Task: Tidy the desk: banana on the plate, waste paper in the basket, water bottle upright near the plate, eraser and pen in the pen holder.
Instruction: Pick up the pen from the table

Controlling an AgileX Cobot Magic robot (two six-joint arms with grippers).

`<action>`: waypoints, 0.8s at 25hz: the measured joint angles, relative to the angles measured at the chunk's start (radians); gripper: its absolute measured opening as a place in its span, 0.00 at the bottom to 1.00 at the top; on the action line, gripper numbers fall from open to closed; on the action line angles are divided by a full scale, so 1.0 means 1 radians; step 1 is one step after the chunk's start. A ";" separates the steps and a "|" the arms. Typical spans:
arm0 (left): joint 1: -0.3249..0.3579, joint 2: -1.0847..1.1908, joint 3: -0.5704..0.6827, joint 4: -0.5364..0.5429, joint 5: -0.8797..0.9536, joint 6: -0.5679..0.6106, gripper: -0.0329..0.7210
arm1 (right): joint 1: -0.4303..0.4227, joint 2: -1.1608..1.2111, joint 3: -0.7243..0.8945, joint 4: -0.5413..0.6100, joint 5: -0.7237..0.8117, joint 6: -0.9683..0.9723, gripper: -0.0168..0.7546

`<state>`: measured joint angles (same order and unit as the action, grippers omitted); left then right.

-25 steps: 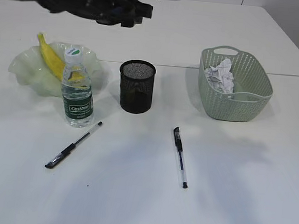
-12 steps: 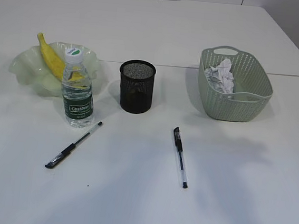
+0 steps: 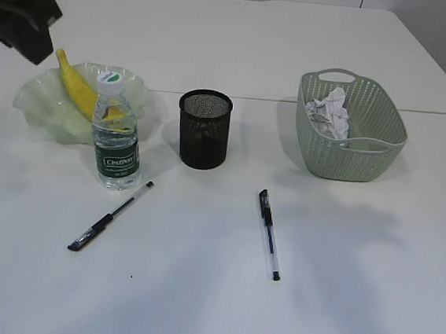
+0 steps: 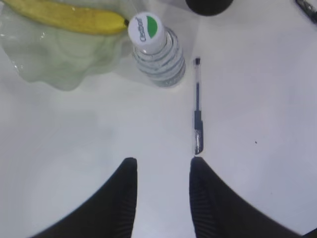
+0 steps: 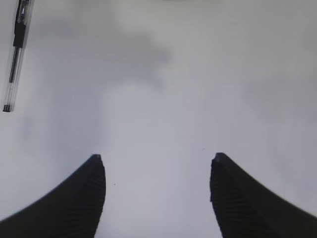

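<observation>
Left claw (image 4: pixel 161 166) raised above pen (image 4: pixel 197 109), part-open, empty | right claw (image 5: pixel 156 161) wide, empty

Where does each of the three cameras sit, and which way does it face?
Exterior: slants down from the front at the table; left arm at top left.
Left wrist: straight down at bottle, banana, pen; left gripper open.
Right wrist: down at bare table, second pen; right gripper open.
Shared: both pens also appear in the exterior view.
</observation>
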<state>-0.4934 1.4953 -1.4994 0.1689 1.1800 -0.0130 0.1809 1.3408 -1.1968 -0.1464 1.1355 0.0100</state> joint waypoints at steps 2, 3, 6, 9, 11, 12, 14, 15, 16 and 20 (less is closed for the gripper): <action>0.000 0.000 0.053 -0.016 -0.017 0.013 0.37 | 0.000 0.000 0.000 0.000 0.000 0.000 0.67; 0.000 0.000 0.091 -0.033 -0.027 0.013 0.37 | 0.000 0.000 0.000 0.000 0.002 0.000 0.67; 0.000 0.000 0.226 -0.091 -0.104 0.013 0.37 | 0.000 0.000 0.000 0.000 0.012 -0.004 0.67; 0.000 0.000 0.358 -0.140 -0.224 0.013 0.37 | 0.000 0.000 0.000 0.000 0.016 -0.010 0.67; 0.000 0.000 0.426 -0.162 -0.288 0.013 0.37 | 0.000 0.000 0.000 0.000 0.018 -0.010 0.66; 0.000 0.000 0.448 -0.169 -0.312 0.013 0.37 | 0.000 0.000 0.000 0.000 0.018 -0.010 0.66; 0.000 0.000 0.484 -0.169 -0.346 0.013 0.37 | 0.000 0.000 0.000 0.000 0.018 -0.010 0.66; 0.000 0.000 0.493 -0.169 -0.360 0.013 0.39 | 0.000 0.000 0.000 0.000 0.018 -0.010 0.66; 0.000 0.000 0.498 -0.162 -0.373 0.013 0.41 | 0.000 0.000 0.000 0.000 0.018 -0.010 0.66; 0.000 0.028 0.498 -0.160 -0.446 0.013 0.52 | 0.000 0.000 0.000 0.000 0.018 -0.010 0.66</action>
<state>-0.4934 1.5232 -1.0019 0.0092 0.7344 0.0000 0.1809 1.3408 -1.1968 -0.1464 1.1537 0.0000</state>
